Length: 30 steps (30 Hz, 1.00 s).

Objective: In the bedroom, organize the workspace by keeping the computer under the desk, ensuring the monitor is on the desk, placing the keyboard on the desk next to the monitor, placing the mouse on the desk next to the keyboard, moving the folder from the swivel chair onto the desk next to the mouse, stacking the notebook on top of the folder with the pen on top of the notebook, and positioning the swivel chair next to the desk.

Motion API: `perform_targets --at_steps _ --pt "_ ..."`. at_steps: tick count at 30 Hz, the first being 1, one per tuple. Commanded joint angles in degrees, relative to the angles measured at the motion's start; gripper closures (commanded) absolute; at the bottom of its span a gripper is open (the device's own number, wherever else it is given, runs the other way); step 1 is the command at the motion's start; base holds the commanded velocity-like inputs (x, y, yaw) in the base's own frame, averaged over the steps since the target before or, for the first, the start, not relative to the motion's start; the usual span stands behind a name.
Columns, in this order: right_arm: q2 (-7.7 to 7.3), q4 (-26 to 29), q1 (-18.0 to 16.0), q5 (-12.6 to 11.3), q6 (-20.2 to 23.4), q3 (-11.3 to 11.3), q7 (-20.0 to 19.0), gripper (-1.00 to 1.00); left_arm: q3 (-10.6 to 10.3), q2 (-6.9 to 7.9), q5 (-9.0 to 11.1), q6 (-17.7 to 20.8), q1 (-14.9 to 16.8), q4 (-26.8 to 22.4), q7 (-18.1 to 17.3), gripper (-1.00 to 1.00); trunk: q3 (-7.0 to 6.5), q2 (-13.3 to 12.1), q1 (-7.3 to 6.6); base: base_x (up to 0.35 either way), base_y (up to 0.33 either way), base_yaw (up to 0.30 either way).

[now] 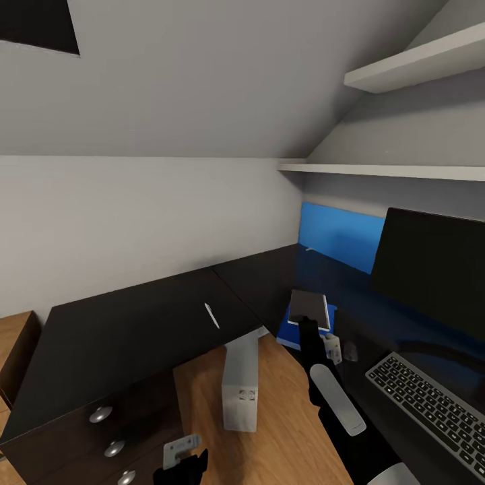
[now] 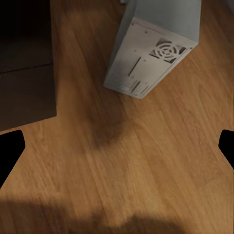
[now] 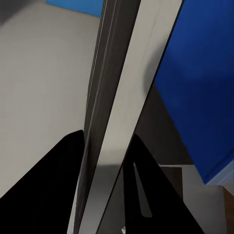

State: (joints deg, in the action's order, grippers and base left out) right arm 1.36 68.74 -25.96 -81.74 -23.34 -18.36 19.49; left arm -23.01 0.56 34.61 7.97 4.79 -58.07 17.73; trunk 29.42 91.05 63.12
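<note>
Our right gripper (image 1: 304, 322) clamps the notebook (image 1: 309, 306) edgewise above the folder (image 1: 291, 335). Released tilted, it could slide off. Our left gripper (image 1: 180, 460) hangs wide open.

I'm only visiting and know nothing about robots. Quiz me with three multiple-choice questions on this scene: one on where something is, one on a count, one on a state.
1. Where does the pen lie?
A. on a chair
B. on a bed
C. on the desk

2. How many round knobs show on the drawers?
A. one
B. three
C. five

3. What is the right end effector doing?
A. gripping the notebook
B. hanging open and empty
C. gripping the pen

Answers:
1 C: the white pen lies on the black desk top, apart from everything else.
2 B: three silver knobs sit one below another on the drawer fronts.
3 A: the right wrist view shows the notebook edge-on between the two fingers.
</note>
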Motion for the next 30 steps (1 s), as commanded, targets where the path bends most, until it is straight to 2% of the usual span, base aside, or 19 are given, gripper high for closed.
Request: perform_targets --at_steps 1,16,24,26,28,29,30 --pt "0.0 0.03 -0.05 -0.34 -0.37 -0.07 0.14 1.0 -0.2 0.06 0.37 -0.19 0.03 -0.11 0.46 -1.0 0.06 0.04 0.0 0.0 0.0 0.0" --pt "0.05 -0.36 -0.05 -0.27 -0.48 0.23 0.26 1.0 -0.6 0.06 0.37 -0.4 0.04 -0.11 0.46 -1.0 0.06 0.04 0.0 0.0 -0.004 0.0" --pt "0.05 -1.74 -0.06 -0.26 -0.48 0.22 0.29 1.0 -0.65 0.03 0.37 -0.32 0.04 0.01 0.41 -1.0 0.06 0.04 0.0 0.043 -0.123 0.0" --pt "0.05 -1.98 -0.04 -0.26 -0.48 0.18 0.29 1.0 -1.85 0.02 0.33 -0.22 0.04 -0.01 0.33 -1.0 0.06 0.04 0.0 0.006 -0.018 0.0" --pt "0.05 -2.06 -0.05 -0.26 -0.48 0.17 0.29 1.0 -4.9 0.14 0.3 -0.32 0.02 -0.02 0.35 -1.0 0.06 0.04 0.0 0.003 -0.009 0.0" --pt "0.05 -2.09 -0.06 -0.26 -0.48 0.17 0.29 1.0 -7.73 0.35 0.29 -0.46 0.03 -0.09 0.48 -1.0 0.06 0.04 0.0 0.001 -0.003 0.0" --pt "0.05 -2.1 -0.06 -0.26 -0.48 0.17 0.29 1.0 -8.19 0.38 0.29 -0.48 0.04 -0.11 0.51 -1.0 0.06 0.04 0.0 0.001 -0.002 0.0"
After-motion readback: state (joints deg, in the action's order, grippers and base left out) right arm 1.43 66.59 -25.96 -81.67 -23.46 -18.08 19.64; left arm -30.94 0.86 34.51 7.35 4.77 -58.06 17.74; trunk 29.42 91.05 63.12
